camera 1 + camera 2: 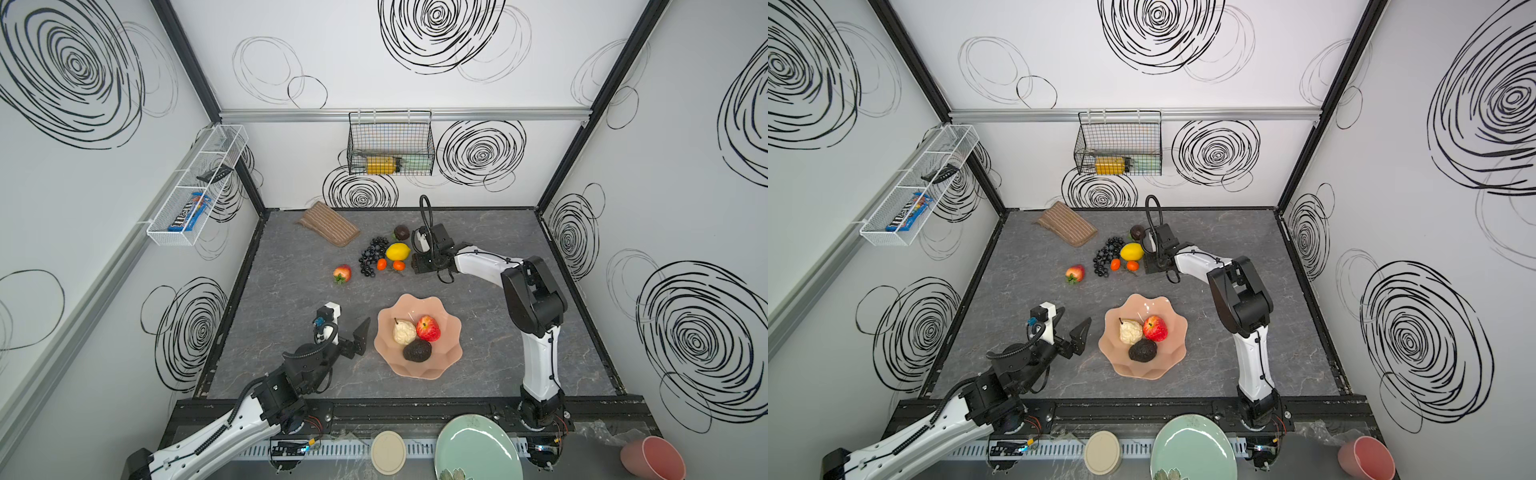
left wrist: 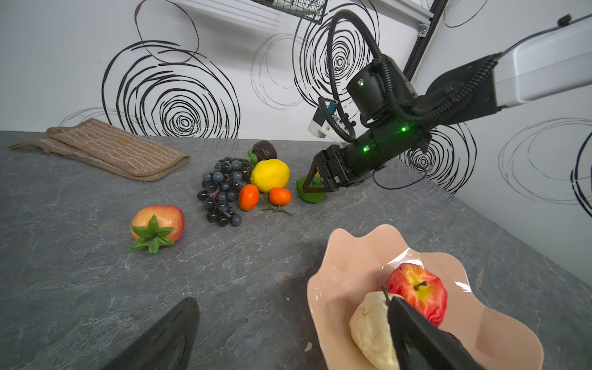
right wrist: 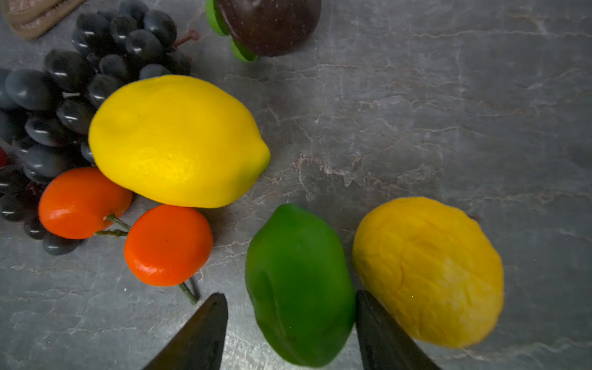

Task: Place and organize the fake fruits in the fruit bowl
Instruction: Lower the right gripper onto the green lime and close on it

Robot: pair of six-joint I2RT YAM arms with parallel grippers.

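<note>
Grey marbled worktop (image 1: 291, 291) sits between swirl-patterned walls (image 1: 415, 91). Just 6 o'clock of centre is the fruit bowl (image 1: 442, 361), holding a beige pear (image 1: 404, 331), a red apple (image 1: 428, 328) and a dark avocado (image 1: 417, 350).

The left arm (image 1: 232, 419) lies low from 7 o'clock. The left tool (image 2: 293, 301) hovers at the bowl's 9 o'clock, jaws spread wide.

The right arm (image 1: 536, 299) comes from 5 o'clock, elbow raised and forearm sloping down toward 12 o'clock of the bowl. The right tool (image 3: 290, 294) straddles the green lime (image 3: 301, 256), jaws spread. One finger (image 3: 378, 330) is against it and the other is just clear.

The lemon (image 3: 179, 141), tangerines (image 3: 168, 245) and grape bunch (image 3: 48, 96) lie just beside the lime.

White arm shells (image 1: 540, 365), black joints (image 1: 534, 299), ribbed cables (image 1: 305, 353)
</note>
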